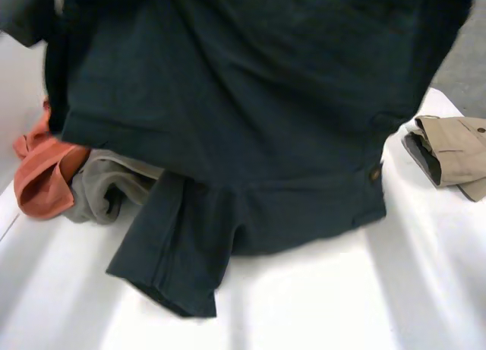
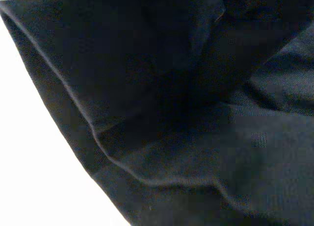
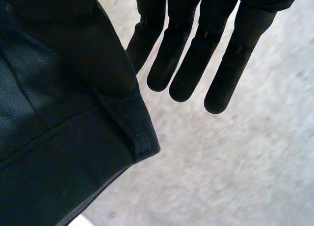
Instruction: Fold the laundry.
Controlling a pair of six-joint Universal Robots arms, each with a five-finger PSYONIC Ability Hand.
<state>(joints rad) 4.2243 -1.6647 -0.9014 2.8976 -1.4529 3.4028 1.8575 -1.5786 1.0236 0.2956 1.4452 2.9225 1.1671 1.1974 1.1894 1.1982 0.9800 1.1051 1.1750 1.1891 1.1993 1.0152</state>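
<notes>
Hanging above the table, the dark green garment has its hem and one sleeve free in the air. The right hand has straight fingers and holds the garment up by its edge. The left hand's grip I cannot tell, as cloth covers it. An orange cloth and a grey cloth crowd the left, and a folded beige garment lies at the right.
</notes>
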